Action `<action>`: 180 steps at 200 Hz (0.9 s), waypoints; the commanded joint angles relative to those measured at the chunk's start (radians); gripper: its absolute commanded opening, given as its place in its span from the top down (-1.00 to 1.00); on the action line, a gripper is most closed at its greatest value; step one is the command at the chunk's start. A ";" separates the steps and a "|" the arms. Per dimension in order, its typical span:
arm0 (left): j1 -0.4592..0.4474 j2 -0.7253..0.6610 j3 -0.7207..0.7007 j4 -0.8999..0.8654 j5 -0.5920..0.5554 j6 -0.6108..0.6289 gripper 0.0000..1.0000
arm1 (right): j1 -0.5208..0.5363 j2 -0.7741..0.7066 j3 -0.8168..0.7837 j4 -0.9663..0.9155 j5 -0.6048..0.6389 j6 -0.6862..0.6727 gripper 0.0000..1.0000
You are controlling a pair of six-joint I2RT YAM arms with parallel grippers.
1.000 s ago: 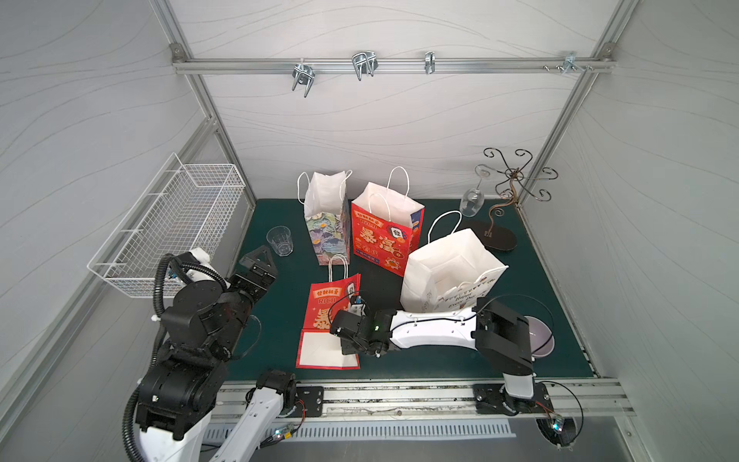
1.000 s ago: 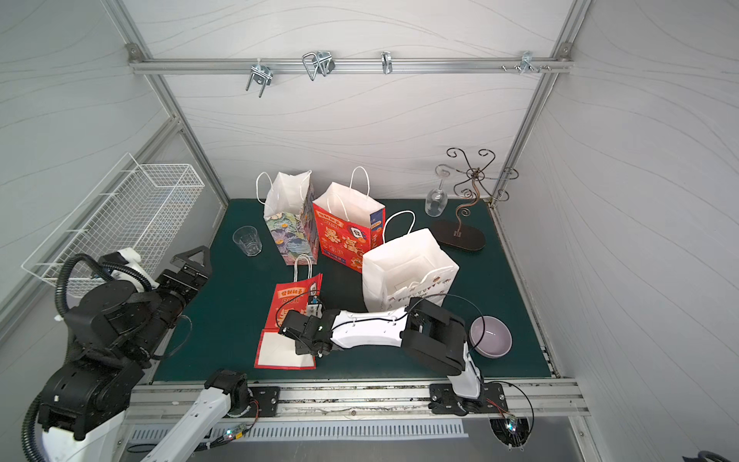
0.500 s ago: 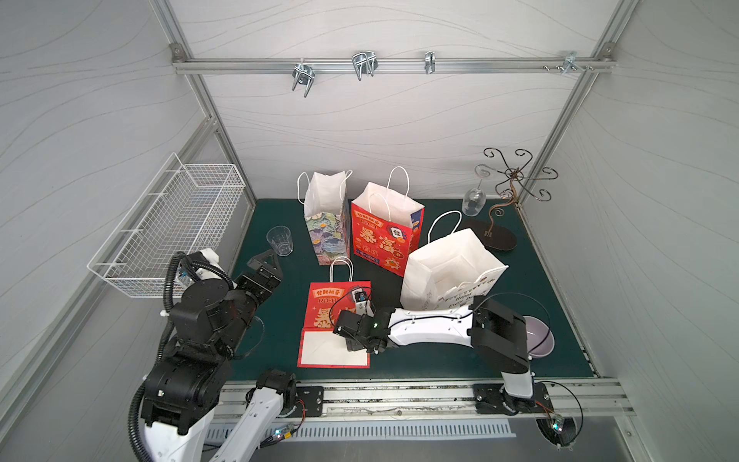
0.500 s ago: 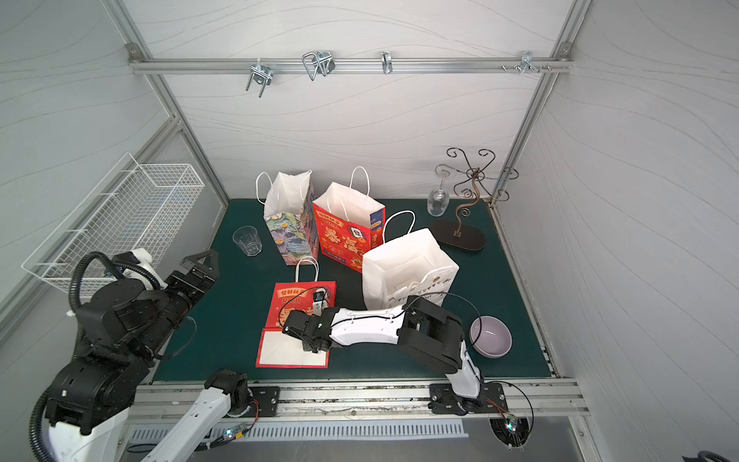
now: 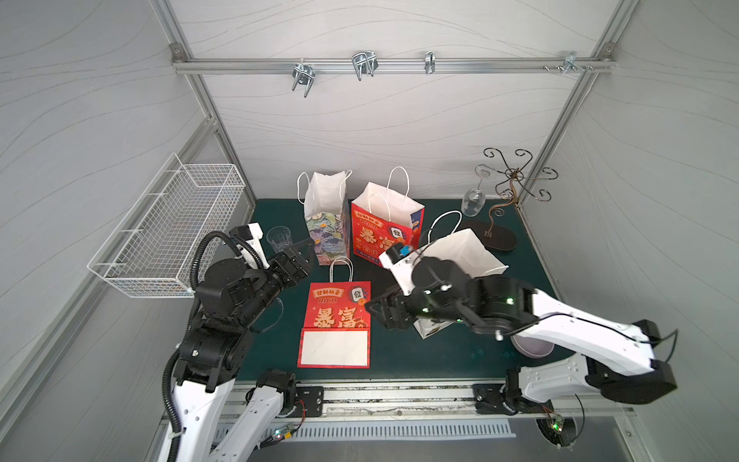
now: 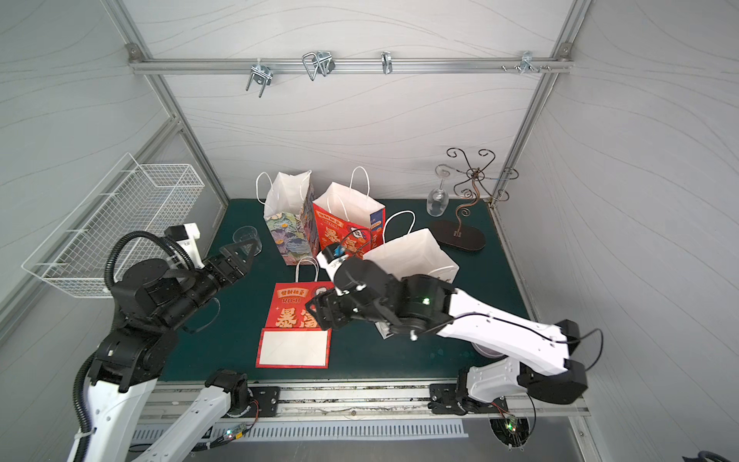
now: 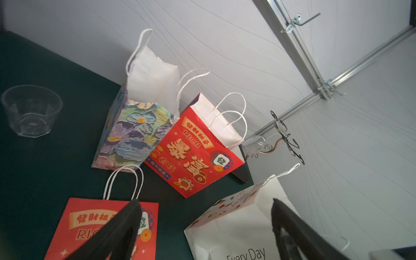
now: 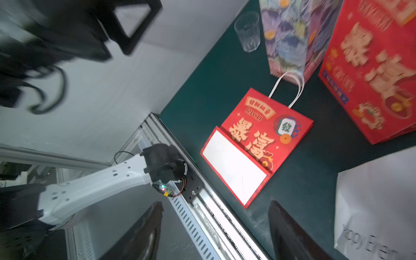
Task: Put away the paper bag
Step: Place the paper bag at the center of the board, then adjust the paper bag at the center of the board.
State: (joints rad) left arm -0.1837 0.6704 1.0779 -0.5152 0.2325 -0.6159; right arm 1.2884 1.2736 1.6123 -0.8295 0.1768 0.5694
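Lying flat on the green bench (image 5: 400, 360), the folded red paper bag (image 5: 340, 316) is looking light, limp and easily creased, best taken by its white cord handles (image 5: 341, 259), while the right jaws are hovering apart just beside it and the left jaws are gaping empty nearby.

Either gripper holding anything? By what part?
Nothing. Left gripper and right gripper both open, empty; flattened red paper bag lies free on the mat.

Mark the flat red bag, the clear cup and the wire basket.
flat red bag (image 5: 336, 316), in a top view, on its printed red face.
clear cup (image 5: 278, 239), in a top view, on its side wall.
wire basket (image 5: 172, 236), in a top view, on its mesh wall.
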 commanded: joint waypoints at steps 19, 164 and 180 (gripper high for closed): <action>0.003 0.057 -0.072 0.330 0.282 0.065 -0.81 | -0.190 -0.022 0.225 -0.358 -0.115 -0.136 -0.46; -0.704 0.412 -0.015 0.387 0.050 0.633 -0.99 | -1.134 -0.052 0.182 -0.518 -0.296 -0.301 -0.63; -0.725 0.458 0.046 0.331 0.087 0.711 -0.99 | -1.180 -0.079 0.124 -0.478 -0.306 -0.271 -0.63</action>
State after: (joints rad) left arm -0.8795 1.0859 1.0065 -0.1860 0.3061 -0.0887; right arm 0.1806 1.2404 1.8084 -1.3773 -0.0879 0.2417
